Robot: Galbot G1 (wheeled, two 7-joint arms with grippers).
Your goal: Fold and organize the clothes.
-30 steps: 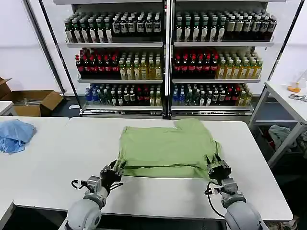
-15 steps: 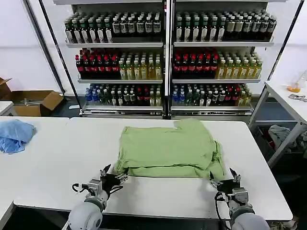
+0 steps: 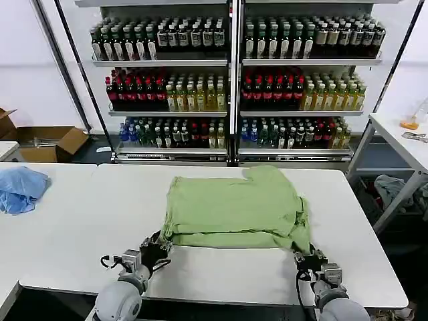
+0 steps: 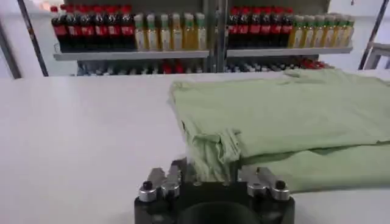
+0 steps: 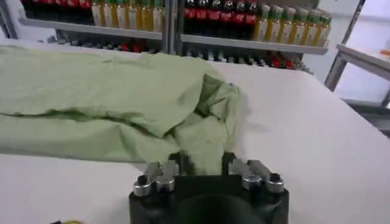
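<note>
The light green shirt [image 3: 234, 207] lies folded flat on the white table [image 3: 80, 221], its collar end toward the far side. My left gripper [image 3: 157, 246] sits at the shirt's near left corner and is shut on bunched fabric there. In the left wrist view the shirt [image 4: 280, 115] rises in a wrinkled fold straight into the left gripper [image 4: 210, 173]. My right gripper [image 3: 304, 257] is at the near right corner, shut on that corner. The right wrist view has the shirt [image 5: 109, 91] puckered into the right gripper [image 5: 203, 161].
A crumpled light blue cloth [image 3: 20, 187] lies at the table's far left. Shelves of bottles [image 3: 234, 87] stand behind the table. A cardboard box [image 3: 47, 142] sits on the floor at the left, and a side table [image 3: 401, 134] stands at the right.
Both grippers came down with fingers spread, then closed on the shirt's near corners. The shirt has hardly shifted.
</note>
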